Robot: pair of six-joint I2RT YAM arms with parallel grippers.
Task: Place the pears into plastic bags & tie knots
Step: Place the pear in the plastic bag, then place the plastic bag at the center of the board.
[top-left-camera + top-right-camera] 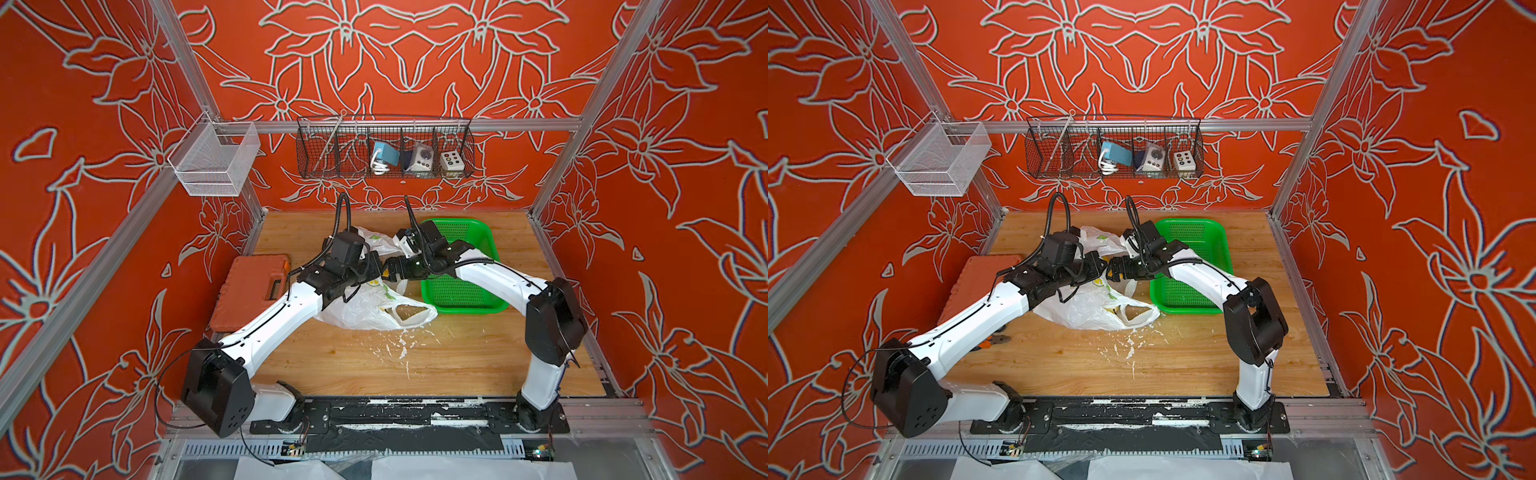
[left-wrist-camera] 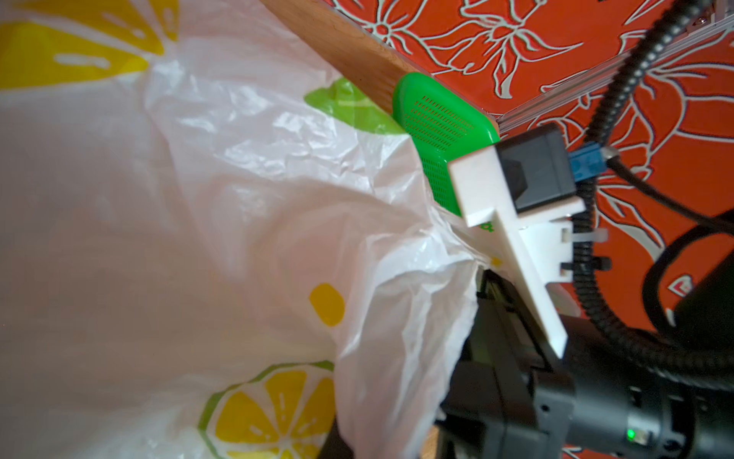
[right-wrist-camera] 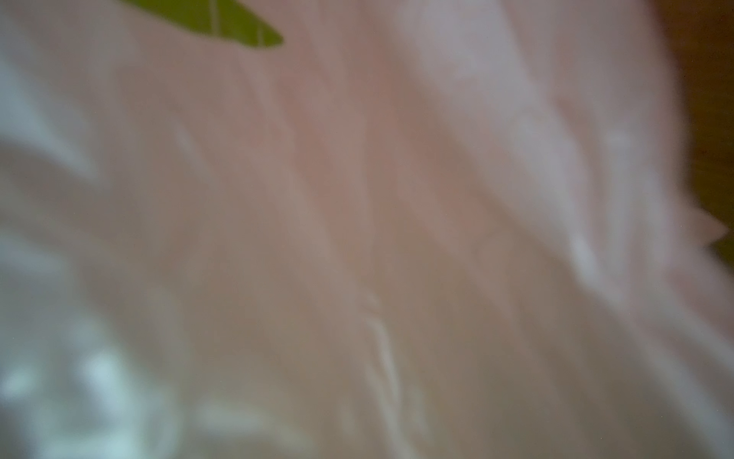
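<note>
An orange tool case (image 1: 249, 291) lies shut on the wooden bench (image 1: 415, 365), to the left of the carrier bag. The left gripper (image 1: 370, 269) is closed above the bag's middle. Its fingertips are hidden, so a pinch on the film cannot be confirmed, though in the left wrist view the film rises in taut folds toward it.

The carrier bag (image 1: 361, 311) is thin, white and crinkled, printed with lemon slices and green leaves. It is slumped on the bench, with one handle loop (image 1: 419, 321) lying open at its near right corner. No pear shows clearly, so any are probably inside, behind the cloudy film. On the wall behind the bag, a black wire basket (image 1: 316, 160) holds a teal box with a white cable and two small button boxes.

The right gripper (image 1: 392, 271) meets the left one tip to tip over the bag. Its wrist view is only blurred film, so I cannot tell whether it is open or closed. Just right of the bag sits a green mesh tray (image 1: 465, 309), with nothing on the part of its floor that shows.

The film looks very light, soft, slippery and easily torn. The handle loops, gathered into strips, seem the safest hold for knotting.
</note>
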